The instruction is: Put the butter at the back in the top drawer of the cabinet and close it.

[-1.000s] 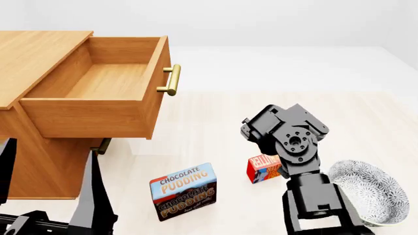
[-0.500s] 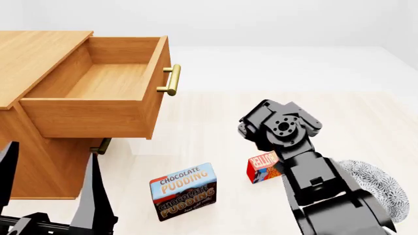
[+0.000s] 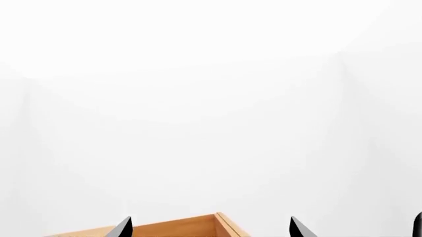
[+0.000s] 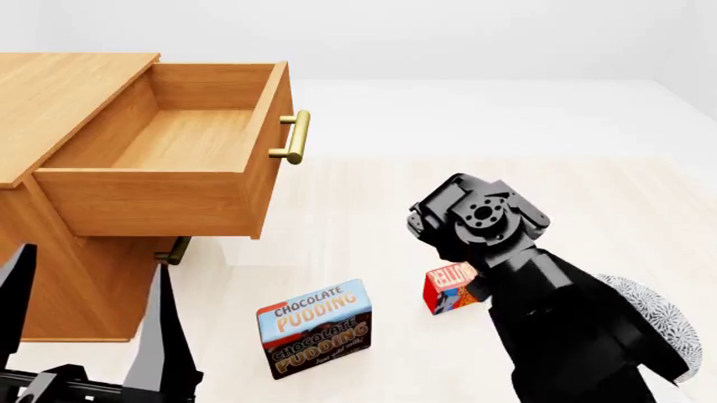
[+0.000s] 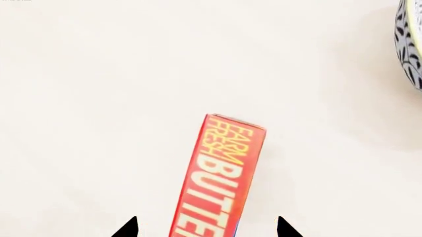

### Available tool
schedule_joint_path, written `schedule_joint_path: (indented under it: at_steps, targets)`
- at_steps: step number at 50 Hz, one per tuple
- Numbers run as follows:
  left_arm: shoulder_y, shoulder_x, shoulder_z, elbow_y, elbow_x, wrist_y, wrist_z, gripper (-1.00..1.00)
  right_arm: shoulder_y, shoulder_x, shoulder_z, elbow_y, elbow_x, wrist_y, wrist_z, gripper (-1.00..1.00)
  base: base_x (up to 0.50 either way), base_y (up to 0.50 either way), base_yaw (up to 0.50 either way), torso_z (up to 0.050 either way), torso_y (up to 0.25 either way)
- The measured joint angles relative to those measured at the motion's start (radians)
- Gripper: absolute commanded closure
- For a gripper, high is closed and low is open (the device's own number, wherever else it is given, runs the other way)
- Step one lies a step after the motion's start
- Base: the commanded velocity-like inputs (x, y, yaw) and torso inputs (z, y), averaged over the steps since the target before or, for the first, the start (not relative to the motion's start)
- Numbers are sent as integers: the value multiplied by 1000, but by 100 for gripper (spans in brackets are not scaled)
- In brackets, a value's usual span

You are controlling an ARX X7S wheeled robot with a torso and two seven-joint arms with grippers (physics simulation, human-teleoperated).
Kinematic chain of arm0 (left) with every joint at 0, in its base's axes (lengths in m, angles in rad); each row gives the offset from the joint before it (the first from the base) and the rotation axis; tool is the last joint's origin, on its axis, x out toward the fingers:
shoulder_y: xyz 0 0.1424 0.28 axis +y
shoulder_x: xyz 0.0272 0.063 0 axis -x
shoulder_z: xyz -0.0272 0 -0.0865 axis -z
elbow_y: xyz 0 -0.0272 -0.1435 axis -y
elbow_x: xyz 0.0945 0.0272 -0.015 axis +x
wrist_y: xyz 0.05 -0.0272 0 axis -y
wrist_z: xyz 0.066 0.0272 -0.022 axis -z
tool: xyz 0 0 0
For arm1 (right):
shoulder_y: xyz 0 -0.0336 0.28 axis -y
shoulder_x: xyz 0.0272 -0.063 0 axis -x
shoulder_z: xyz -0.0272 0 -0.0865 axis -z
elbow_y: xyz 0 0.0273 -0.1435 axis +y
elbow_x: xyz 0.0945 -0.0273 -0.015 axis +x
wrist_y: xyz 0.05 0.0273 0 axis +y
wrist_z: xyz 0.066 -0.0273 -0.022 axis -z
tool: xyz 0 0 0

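Right gripper (image 5: pixel 205 228) jaws spread, above the butter (image 5: pixel 221 173) on the floor; left gripper (image 4: pixel 90 315) jaws spread; top drawer (image 4: pixel 168 159) open.

Matt light wood cabinet (image 4: pixel 67 84), shiny brass handle (image 4: pixel 295 137), printed card butter (image 5: pixel 219 177), matt black plastic tool (image 5: pixel 205 228)
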Motion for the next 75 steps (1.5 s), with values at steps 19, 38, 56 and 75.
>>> schedule_joint_path:
  at_steps: [19,38,56,75]
  targets:
    - [-5,5,6,-18,0,3,3,-100,9,9,-487,11,468,-73,-92,-100,0,0,0,0,0]
    - [-5,9,10,-26,5,6,3,-100,27,11,-925,13,883,-118,-172,-100,0,0,0,0,0]
    - [-4,10,9,-33,6,7,2,-100,23,9,-1097,13,1036,-135,-220,-100,0,0,0,0,0]
    - [-1,8,5,-36,5,7,2,-100,7,4,-1134,13,1077,-143,-263,-100,0,0,0,0,0]
